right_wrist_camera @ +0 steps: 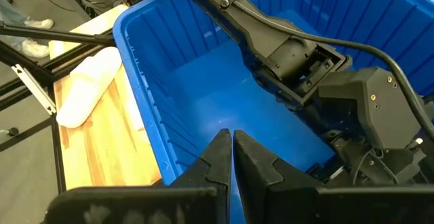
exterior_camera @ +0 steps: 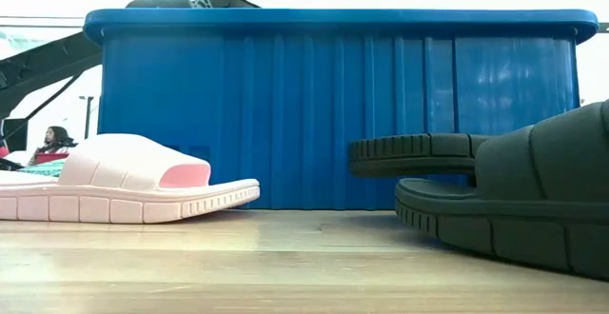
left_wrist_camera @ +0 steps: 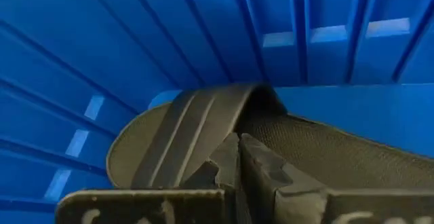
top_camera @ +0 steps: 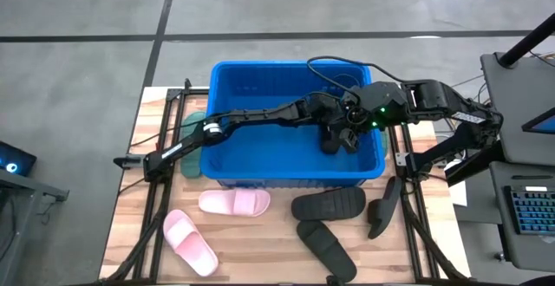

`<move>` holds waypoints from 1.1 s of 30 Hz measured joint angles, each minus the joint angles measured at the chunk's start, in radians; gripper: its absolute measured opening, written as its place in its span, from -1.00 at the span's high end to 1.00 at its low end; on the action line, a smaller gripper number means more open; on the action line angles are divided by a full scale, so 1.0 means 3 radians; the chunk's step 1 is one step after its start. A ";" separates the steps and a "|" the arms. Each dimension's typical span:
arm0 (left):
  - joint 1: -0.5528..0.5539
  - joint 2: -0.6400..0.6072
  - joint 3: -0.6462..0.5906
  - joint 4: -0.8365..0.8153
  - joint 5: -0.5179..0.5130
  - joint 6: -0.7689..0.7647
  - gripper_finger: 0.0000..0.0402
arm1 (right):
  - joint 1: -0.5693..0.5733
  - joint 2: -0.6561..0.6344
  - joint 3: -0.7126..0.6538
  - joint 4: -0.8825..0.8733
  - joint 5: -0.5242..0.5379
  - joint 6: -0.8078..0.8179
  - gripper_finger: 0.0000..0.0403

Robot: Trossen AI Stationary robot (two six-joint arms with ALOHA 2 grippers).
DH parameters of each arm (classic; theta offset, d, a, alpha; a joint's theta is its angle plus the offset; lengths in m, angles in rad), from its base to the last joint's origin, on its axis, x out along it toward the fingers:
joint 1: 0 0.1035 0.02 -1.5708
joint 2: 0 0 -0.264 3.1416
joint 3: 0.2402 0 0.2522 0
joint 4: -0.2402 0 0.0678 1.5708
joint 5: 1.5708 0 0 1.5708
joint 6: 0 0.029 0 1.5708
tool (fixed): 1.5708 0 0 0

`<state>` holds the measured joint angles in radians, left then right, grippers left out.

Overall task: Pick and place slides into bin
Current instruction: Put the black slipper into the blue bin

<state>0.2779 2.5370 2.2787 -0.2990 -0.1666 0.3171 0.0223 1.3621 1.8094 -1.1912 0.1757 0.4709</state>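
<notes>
The blue bin (top_camera: pixel 260 160) stands mid-table. One black slide (left_wrist_camera: pixel 196 129) lies inside it by the right wall, seen also as a dark shape in the high view (top_camera: pixel 336 143). My left gripper (left_wrist_camera: pixel 237 146) reaches into the bin from the left (top_camera: pixel 332 130). It is shut, its tips at the near edge of that slide's strap. My right gripper (right_wrist_camera: pixel 232 142) hovers shut and empty above the bin's right part (top_camera: pixel 357 106). Two pink slides (top_camera: pixel 234 202) (top_camera: pixel 189 243) and three black slides (top_camera: pixel 328 204) (top_camera: pixel 325 244) (top_camera: pixel 383 206) lie on the table in front of the bin. My left gripper comes slanting down from the table's left. Its shut fingertips (left_wrist_camera: pixel 252 157) stand against the near edge of the black slide's strap (left_wrist_camera: pixel 215 134). I cannot tell whether they touch it. The slide lies low in the bin by the ribbed wall.
A sage green slide (top_camera: pixel 188 166) lies by the bin's left wall, partly under my left arm. In the low view a pink slide (exterior_camera: pixel 133 186) and black slides (exterior_camera: pixel 533 200) lie before the bin wall (exterior_camera: pixel 333 114). Black frame bars run along both table sides. A person sits far behind.
</notes>
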 joint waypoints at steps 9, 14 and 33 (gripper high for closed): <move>0.0000 0.0000 0.0000 0.0024 0.0012 -0.0341 1.00 | 0.0000 0.0000 -0.0003 0.0000 -0.0003 0.0001 0.96; -0.0003 -0.0004 0.0064 0.0012 0.0012 -0.0339 1.00 | -0.0001 -0.0017 -0.0005 -0.0013 -0.0009 -0.0014 0.96; -0.0033 -0.0959 0.0067 -0.0992 0.0080 -0.0640 1.00 | 0.0384 -0.0465 -0.0055 -0.0250 0.0437 -0.0001 0.96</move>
<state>0.2681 2.2493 2.2989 -0.5965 -0.1425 0.1252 0.1374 1.2225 1.7929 -1.2663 0.3069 0.4706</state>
